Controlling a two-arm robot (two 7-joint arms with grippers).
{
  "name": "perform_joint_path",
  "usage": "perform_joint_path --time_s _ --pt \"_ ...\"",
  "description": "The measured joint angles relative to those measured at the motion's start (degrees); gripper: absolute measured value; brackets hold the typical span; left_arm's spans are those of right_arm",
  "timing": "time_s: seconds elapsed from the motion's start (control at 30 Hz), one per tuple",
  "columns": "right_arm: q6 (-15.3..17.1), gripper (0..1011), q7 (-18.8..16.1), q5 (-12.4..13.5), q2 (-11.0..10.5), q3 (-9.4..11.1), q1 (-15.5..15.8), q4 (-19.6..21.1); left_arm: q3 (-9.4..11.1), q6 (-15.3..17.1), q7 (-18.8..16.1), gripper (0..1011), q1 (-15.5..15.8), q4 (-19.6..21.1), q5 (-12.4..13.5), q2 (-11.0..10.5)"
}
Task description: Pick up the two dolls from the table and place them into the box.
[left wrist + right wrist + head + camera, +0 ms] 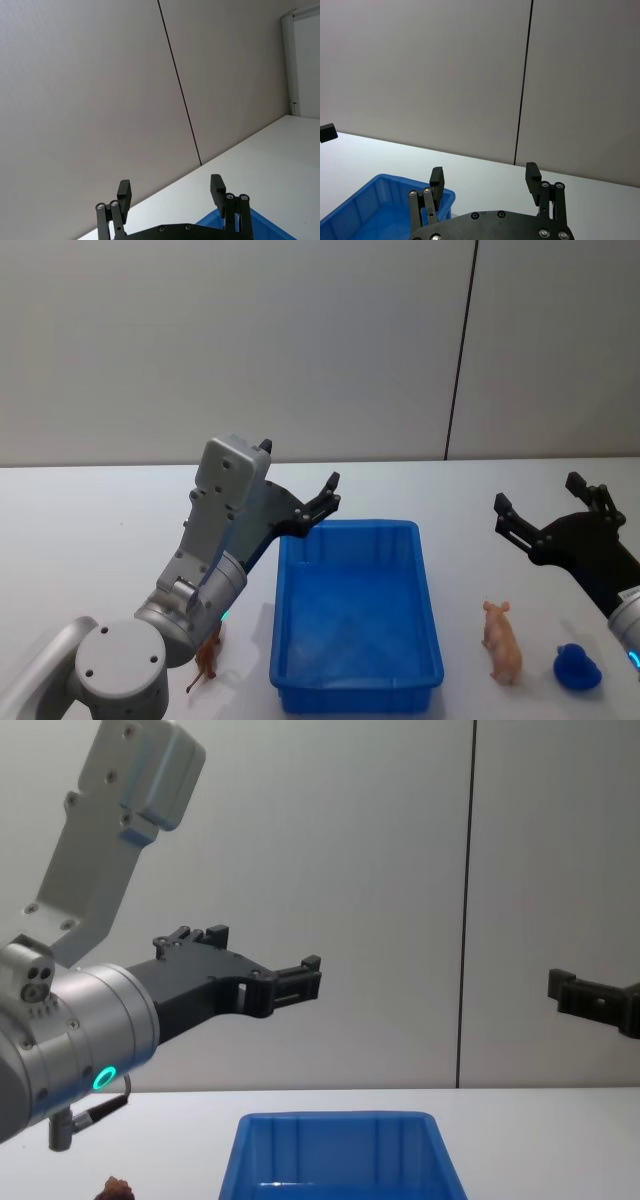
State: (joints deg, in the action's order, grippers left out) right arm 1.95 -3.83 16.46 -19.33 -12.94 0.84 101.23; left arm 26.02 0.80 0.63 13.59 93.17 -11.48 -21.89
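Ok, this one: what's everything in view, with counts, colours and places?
box: one, bright blue, middle of the table.
reddish-brown doll: one, reddish-brown, on the table left of the box, partly behind the left arm.
pink pig toy: one, pink, on the table right of the box.
blue doll: one, blue, on the table right of the pig.
table: one, white, under everything.
wall: one, grey with a dark vertical seam, behind the table.
left gripper: one, black, open, raised by the box's far left corner.
right gripper: one, black, open, raised right of the box.
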Motion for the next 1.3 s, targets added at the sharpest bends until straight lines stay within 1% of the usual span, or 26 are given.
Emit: perform_joint_path --time_s 0.77,0.87,1.13,1.3 --pt "0.00 1001 -0.02 0.01 0.00 0.01 0.00 0.00 0.00 0.00 0.00 1001 0.00 0.00 0.00 0.00" --pt "0.22 1001 -0.09 0.31 -0.05 0.14 -0.06 -0.15 0.00 0.00 0.00 1001 0.00 0.00 0.00 0.00" --pt "2.37 1001 -1.07 2.02 -0.74 0.96 -0.16 -1.32 0.00 0.00 0.00 1001 0.00 0.00 0.00 0.00" --pt "4.17 1001 -2.32 3.20 -1.84 1.80 -0.02 -2.70 0.00 0.00 0.00 1001 0.00 0.00 0.00 0.00"
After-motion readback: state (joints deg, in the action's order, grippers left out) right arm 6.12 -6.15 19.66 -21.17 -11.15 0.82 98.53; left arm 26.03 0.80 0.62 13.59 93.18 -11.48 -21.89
